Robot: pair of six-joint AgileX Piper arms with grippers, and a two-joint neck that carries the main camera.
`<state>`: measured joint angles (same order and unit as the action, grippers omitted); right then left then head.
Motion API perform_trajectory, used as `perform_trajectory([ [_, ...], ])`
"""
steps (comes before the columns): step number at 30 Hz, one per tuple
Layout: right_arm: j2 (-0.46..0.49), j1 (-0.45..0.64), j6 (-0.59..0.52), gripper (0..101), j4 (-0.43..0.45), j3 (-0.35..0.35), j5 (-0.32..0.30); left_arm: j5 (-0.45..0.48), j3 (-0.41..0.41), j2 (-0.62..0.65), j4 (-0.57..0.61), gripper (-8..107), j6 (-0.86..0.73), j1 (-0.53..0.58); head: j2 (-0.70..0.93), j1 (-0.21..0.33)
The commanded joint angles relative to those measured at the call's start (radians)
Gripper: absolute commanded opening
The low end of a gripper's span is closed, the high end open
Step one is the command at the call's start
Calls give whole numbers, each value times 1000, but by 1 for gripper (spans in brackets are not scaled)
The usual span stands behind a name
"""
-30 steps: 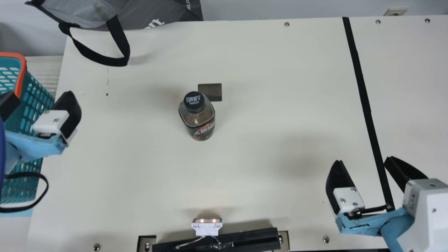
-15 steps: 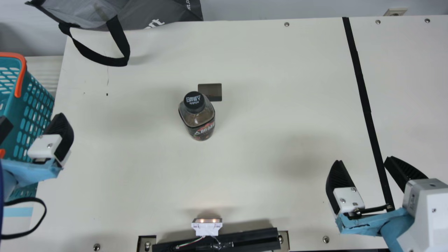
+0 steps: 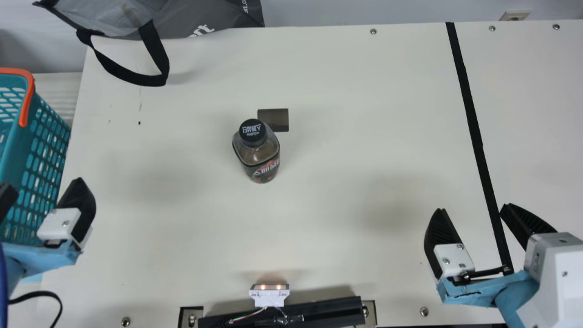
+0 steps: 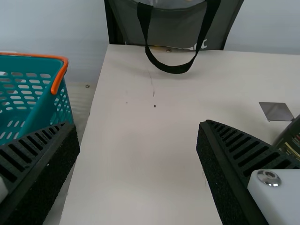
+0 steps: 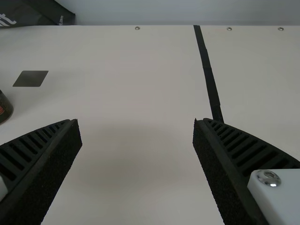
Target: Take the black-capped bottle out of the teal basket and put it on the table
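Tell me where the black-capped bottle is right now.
In the main view, the black-capped bottle stands on the table, left of centre, just in front of the dark rectangle.

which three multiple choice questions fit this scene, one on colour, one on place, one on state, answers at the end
1. What colour is the handle of the basket?
A) white
B) orange
C) black

2. Where is the bottle?
A) on the table
B) in the basket
C) in the bag

3. How is the left gripper?
A) shut on the bottle
B) shut, empty
C) open, empty

1 B: an orange band tops the teal wall.
2 A: it stands upright on the cream surface.
3 C: its fingers are apart with nothing between them.
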<state>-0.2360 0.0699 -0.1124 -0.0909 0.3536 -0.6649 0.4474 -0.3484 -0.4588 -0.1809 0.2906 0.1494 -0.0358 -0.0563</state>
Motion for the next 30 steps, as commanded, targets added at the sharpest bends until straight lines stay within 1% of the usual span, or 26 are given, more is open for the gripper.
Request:
perform_trajectory([
  [1,0,0,0,91,0,0,0,15,6,28,9,107,-10,1,8,9],
  [9,0,0,0,91,0,0,0,81,21,125,66,107,-76,-21,8,9],
  [15,0,0,0,91,0,0,0,144,24,200,133,107,-150,-57,8,9],
  [23,0,0,0,91,0,0,0,251,17,302,253,107,-277,-141,8,9],
  [30,0,0,0,91,0,0,0,361,5,392,362,107,-406,-251,8,9],
])
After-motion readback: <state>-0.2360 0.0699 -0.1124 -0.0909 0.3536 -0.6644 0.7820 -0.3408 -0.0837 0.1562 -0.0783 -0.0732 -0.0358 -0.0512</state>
